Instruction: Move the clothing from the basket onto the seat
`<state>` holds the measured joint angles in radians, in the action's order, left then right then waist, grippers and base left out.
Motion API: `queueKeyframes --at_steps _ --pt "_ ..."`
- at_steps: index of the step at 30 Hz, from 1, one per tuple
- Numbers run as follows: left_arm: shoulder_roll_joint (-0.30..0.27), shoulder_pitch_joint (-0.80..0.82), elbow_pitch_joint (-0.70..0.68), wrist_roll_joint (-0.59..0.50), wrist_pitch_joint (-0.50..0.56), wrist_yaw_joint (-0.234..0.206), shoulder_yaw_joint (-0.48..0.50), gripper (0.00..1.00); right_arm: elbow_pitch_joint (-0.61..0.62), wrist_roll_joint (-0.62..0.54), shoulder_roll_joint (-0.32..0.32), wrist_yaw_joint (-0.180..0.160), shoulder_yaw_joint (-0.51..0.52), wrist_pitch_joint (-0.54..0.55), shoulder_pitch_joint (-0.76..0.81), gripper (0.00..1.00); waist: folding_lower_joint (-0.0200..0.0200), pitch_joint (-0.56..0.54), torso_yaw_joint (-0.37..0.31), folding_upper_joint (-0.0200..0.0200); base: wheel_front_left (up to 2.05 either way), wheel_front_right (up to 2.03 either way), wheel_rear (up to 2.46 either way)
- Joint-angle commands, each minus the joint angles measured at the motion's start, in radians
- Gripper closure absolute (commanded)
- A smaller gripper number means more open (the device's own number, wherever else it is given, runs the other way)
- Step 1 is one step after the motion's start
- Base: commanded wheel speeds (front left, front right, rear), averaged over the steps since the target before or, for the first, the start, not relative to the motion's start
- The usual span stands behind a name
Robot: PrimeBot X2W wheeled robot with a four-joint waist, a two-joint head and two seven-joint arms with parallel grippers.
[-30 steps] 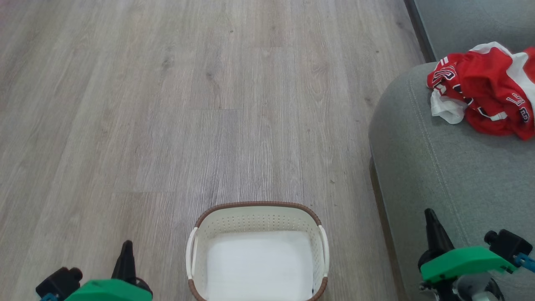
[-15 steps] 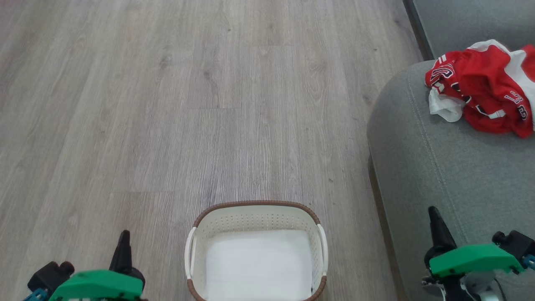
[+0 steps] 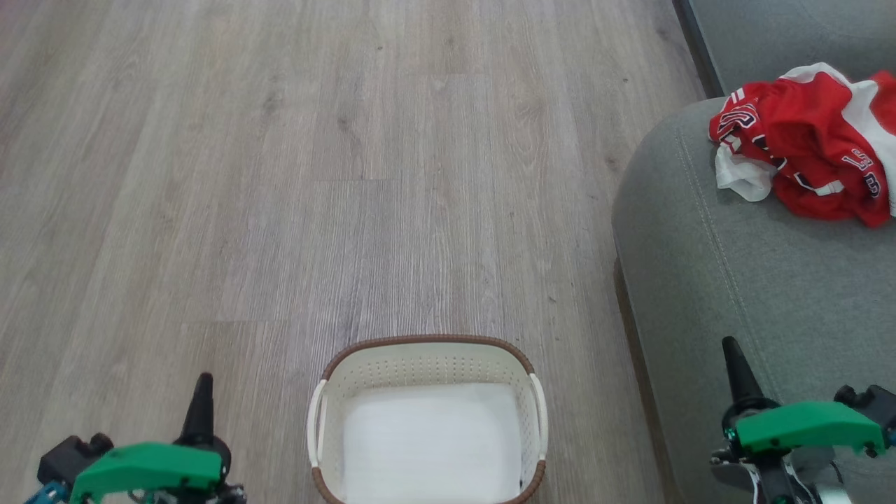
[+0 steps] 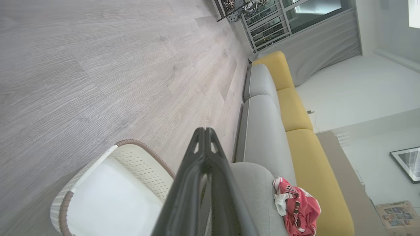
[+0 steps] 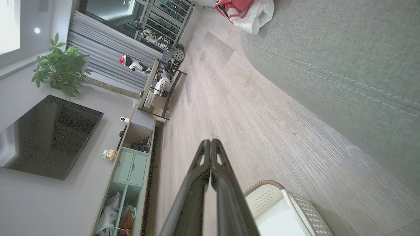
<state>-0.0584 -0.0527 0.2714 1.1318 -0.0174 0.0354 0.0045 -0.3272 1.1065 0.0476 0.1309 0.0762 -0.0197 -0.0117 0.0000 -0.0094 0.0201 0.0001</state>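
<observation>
Red clothing (image 3: 805, 133) on grey-green seat (image 3: 735, 301), lettering (image 3: 855, 164) illegible

Black, white-edged characters run across the crumpled red clothing (image 3: 812, 147), which lies on the seat (image 3: 735, 294) at two o'clock in the head view. Folds break them up, so no word or number reads whole. At four o'clock in the left wrist view, a printed box (image 4: 393, 214) bears letters resembling "WHY".

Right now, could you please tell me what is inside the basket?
Inside the basket I see a bare white floor, nothing on it. Its near end is cut off by the head view's bottom edge, so that strip is unchecked.
</observation>
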Motion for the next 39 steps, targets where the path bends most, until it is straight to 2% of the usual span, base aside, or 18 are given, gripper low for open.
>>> queueKeyframes --at_steps 1,39 --pt "-0.004 0.064 -0.028 0.028 0.01 0.013 0.03 1.0 0.041 0.032 0.003 0.0 -0.006 0.01 -0.057 1.0 0.0 0.0 -0.001 -0.0001 0.0 0.0 0.0" --pt "0.007 0.149 -0.026 0.422 0.116 0.085 0.1 1.0 0.077 0.445 0.003 0.0 0.032 0.118 -0.091 1.0 0.0 0.011 -0.018 -0.0001 0.0 0.0 0.0"
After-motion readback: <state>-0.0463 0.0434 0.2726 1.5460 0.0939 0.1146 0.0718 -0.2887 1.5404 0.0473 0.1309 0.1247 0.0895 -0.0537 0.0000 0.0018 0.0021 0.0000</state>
